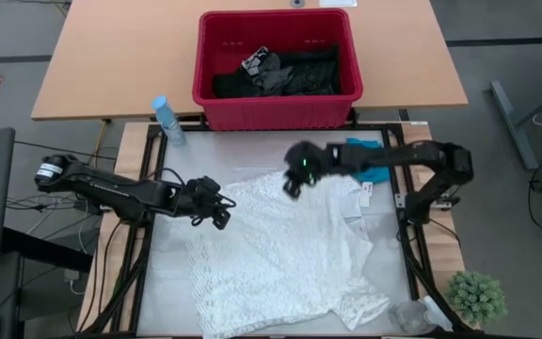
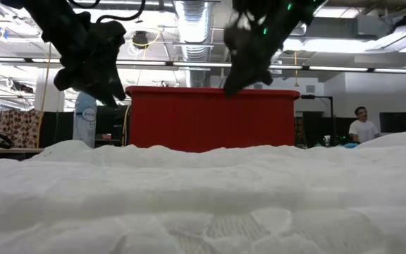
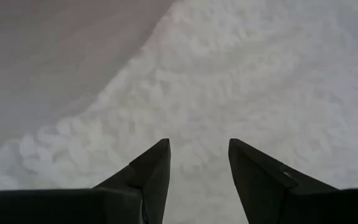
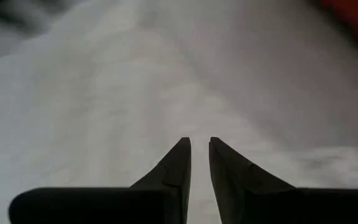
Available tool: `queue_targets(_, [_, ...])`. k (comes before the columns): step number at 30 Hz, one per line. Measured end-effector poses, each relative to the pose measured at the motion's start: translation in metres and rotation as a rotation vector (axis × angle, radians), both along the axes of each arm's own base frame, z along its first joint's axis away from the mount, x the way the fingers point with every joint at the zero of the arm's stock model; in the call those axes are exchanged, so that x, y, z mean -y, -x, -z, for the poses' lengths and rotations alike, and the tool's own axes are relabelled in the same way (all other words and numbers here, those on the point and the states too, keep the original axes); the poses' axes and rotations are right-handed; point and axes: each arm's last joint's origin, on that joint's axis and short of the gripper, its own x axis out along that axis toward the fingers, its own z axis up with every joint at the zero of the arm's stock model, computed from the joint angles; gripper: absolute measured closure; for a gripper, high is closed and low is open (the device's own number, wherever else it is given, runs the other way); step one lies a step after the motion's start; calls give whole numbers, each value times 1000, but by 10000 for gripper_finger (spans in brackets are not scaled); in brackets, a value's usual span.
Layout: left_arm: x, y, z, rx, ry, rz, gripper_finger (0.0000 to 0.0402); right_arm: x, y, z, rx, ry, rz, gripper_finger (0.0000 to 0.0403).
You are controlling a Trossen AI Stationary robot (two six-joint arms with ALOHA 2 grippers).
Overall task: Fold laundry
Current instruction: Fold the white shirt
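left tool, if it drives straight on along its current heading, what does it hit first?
Most likely the white lacy garment: the left tool, fingers apart and empty, points down onto its edge, with bare table just beside. Depth is unclear, but nothing else shows in that line.

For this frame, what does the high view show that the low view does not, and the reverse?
Only the high view shows the black clothes inside the red basket, the teal garment under the right arm, the small plant, and the whole outline of the white lacy garment.

Only the low view shows the room behind the table, with a person standing far off.

Both show the white garment, the basket, the spray bottle, and the left gripper and right gripper above the cloth.
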Motion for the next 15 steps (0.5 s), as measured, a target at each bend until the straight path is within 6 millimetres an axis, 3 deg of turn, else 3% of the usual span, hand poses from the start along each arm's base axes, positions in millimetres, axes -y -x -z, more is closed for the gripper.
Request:
queue_targets(4, [4, -5, 5, -23, 7, 51, 246, 48, 20, 5, -90, -3, 149, 310])
queue_targets(7, [8, -10, 12, -40, 20, 78, 246, 73, 32, 11, -147, -26, 200, 282])
queue_targets(15, [17, -33, 37, -33, 111, 56, 246, 97, 23, 51, -275, -20, 173, 180])
